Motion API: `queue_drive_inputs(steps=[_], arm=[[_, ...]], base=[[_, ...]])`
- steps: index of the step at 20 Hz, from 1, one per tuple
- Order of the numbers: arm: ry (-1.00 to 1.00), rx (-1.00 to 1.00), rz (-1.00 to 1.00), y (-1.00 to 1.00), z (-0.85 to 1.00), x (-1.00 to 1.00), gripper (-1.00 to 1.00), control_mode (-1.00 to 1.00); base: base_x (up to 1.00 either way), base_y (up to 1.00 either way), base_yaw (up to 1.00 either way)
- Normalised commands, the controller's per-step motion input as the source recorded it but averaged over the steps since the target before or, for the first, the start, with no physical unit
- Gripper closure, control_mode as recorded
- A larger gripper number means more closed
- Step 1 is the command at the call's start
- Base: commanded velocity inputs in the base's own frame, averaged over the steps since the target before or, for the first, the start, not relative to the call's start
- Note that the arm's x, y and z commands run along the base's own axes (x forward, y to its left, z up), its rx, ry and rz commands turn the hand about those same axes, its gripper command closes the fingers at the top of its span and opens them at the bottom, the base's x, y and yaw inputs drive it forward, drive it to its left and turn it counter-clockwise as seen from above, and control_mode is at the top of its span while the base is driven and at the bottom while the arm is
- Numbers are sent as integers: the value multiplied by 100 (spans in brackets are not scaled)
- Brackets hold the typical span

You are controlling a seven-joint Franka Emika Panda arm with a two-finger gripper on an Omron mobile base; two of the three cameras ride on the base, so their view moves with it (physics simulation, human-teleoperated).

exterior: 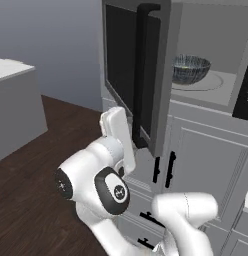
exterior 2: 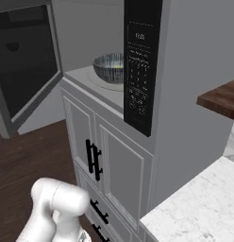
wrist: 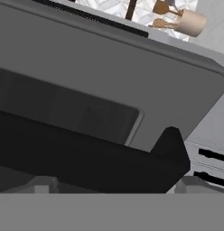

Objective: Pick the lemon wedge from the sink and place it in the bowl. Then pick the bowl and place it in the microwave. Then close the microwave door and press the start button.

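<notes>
Inside the microwave (exterior: 216,55), the bowl (exterior: 190,69) sits on the turntable plate (exterior: 212,82). The microwave door (exterior: 133,75) stands partly open, its black handle (wrist: 86,160) just before the gripper (wrist: 114,185); whether the fingers are spread I cannot tell.

The microwave door (exterior: 133,75) stands swung wide, its dark glass and black handle (wrist: 86,158) pressed close before the hand, leaving little room there. Behind the door, the microwave (exterior 2: 90,75) cavity lies open, with the bowl (exterior: 190,68) on the turntable and free space above its rim.
</notes>
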Motion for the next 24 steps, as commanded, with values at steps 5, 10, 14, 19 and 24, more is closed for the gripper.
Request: queue_drive_inputs(steps=[5, 10, 14, 19, 24], arm=[[-15, 33, 0, -100, 79, 30, -100, -100], [-11, 33, 0, -99, 77, 43, -100, -100], [-6, 33, 0, -99, 73, 51, -100, -100], [-4, 34, 0, -99, 79, 53, -100, -100], [-3, 34, 0, -100, 75, 61, -100, -100]], base=[[0, 0, 0], [0, 0, 0], [0, 0, 0], [0, 0, 0], [0, 0, 0]])
